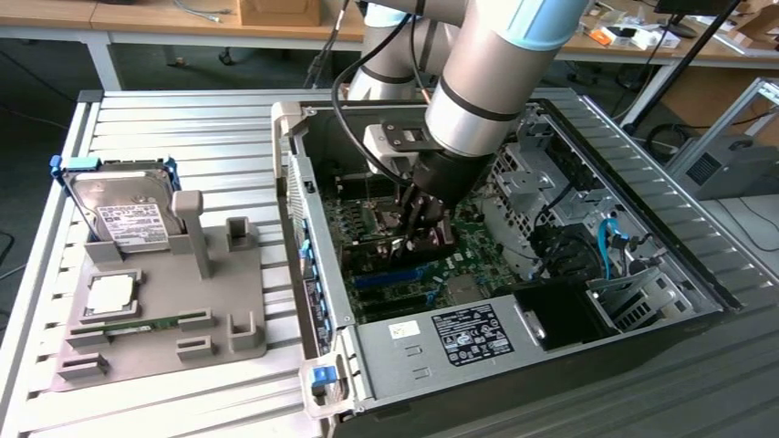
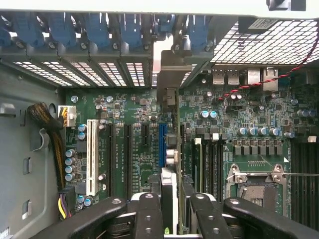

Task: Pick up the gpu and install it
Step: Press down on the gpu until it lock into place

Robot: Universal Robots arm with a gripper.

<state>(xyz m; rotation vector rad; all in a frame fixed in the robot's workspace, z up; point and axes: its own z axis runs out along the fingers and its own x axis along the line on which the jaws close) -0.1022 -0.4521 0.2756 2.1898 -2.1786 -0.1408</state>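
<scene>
Tool [image 2: 172, 211] pinches the gpu [image 2: 170, 149] edge-on above the motherboard [image 2: 124, 149] — hard drive [image 1: 122, 214] visible outside.

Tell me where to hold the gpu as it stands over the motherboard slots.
Grip its free long edge, one finger on each flat face, coming from the open side of the case. The gpu stands on edge, bracket toward the rear slots; the tool clamps it so.
</scene>
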